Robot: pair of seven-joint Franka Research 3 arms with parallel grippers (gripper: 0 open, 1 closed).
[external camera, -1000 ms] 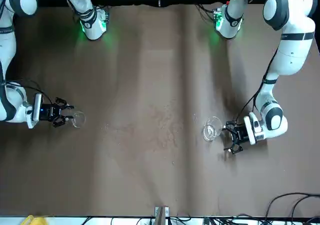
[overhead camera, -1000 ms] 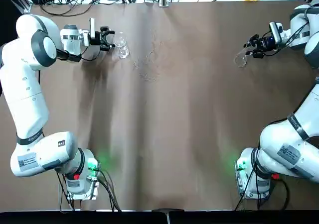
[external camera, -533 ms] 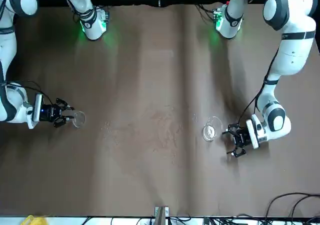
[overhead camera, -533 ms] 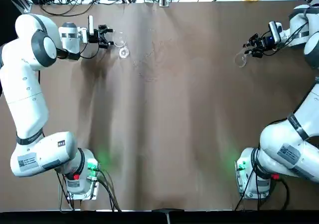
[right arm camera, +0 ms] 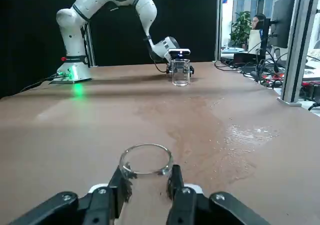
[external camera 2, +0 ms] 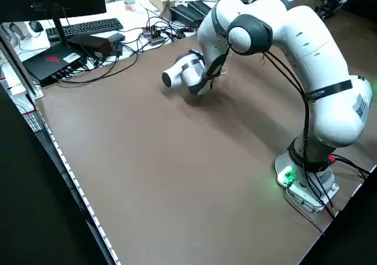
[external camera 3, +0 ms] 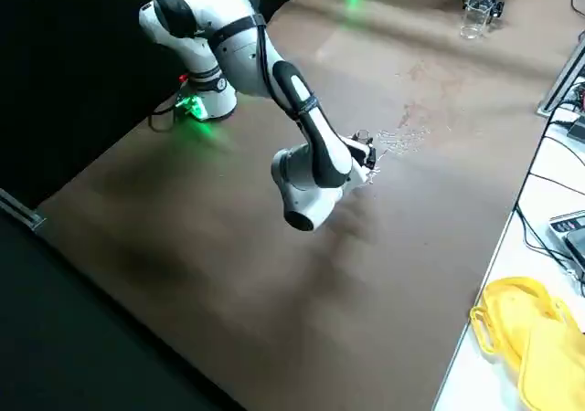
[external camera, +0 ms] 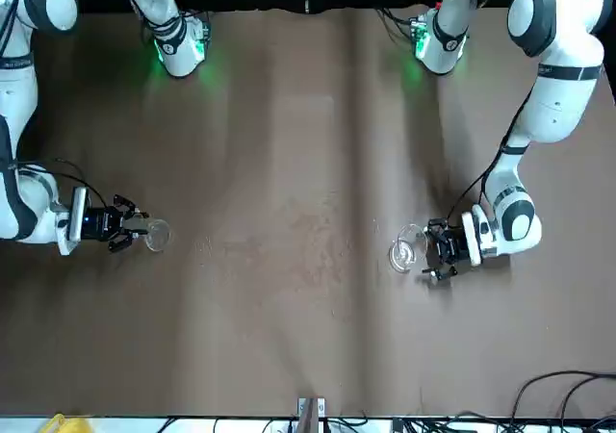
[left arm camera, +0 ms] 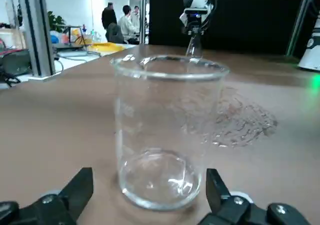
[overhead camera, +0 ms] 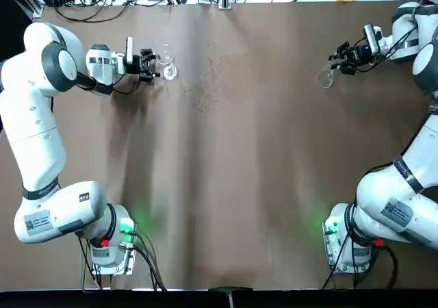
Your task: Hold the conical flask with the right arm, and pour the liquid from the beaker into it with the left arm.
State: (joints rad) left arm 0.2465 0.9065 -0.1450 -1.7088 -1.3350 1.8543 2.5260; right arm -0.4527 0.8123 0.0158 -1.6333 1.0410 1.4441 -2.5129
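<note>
From my console, the black two-finger left gripper (left arm camera: 153,192) is spread wide just short of the straight-walled, clear glass beaker (left arm camera: 162,135), which stands upright at the table's far left — if I close off-centre, one finger lands first and could tip or skid it. The black right gripper (right arm camera: 147,185) is clamped on the tapering, clear glass conical flask (right arm camera: 145,185) at the far right, and any slackening there could let the smooth glass slip. Clear wet patches on the brown tabletop (overhead camera: 233,205) between them — probably spilled liquid — could make a set-down vessel slide.
</note>
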